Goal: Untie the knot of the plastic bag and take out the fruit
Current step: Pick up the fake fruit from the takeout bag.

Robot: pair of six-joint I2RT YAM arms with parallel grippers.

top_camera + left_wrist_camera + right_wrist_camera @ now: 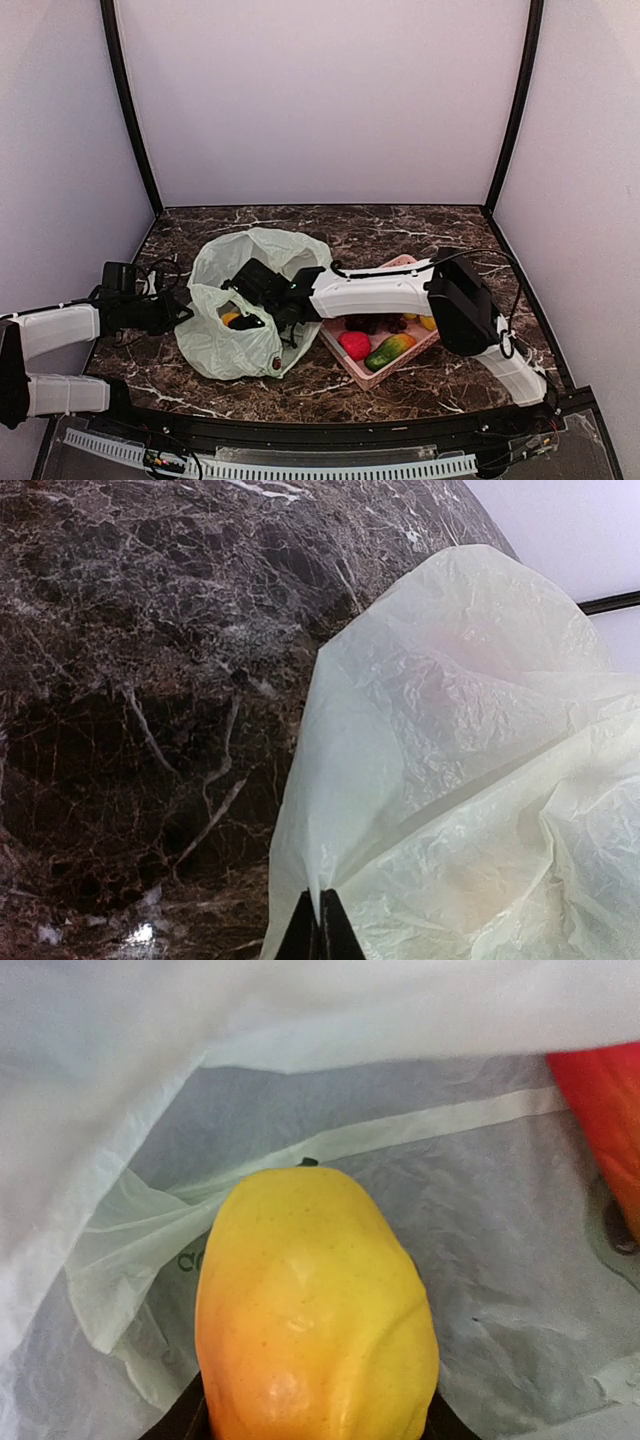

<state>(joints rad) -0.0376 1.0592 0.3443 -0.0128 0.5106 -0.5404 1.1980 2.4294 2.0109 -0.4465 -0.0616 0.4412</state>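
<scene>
Fingers of the left gripper (pixel 313 935) pinch the plastic bag (pixel 450 780) edge, fully closed; right gripper (pixel 315 1425) fingers clamp a yellow fruit (pixel 315 1300).

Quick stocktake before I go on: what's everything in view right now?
thin translucent pale green plastic bag: one, left of centre, mouth open.
yellow-orange toy fruit: one, inside the bag, in the right gripper.
red-orange fruit: one, inside the bag, partly seen.
pink slotted plastic basket: one, right of the bag.
fruit in the basket: red piece, red-green mango, dark grapes, yellow piece.
dark marble table: one, under everything.
left gripper: shut on the bag's edge.
right gripper: inside the bag, shut on the yellow-orange fruit.
</scene>
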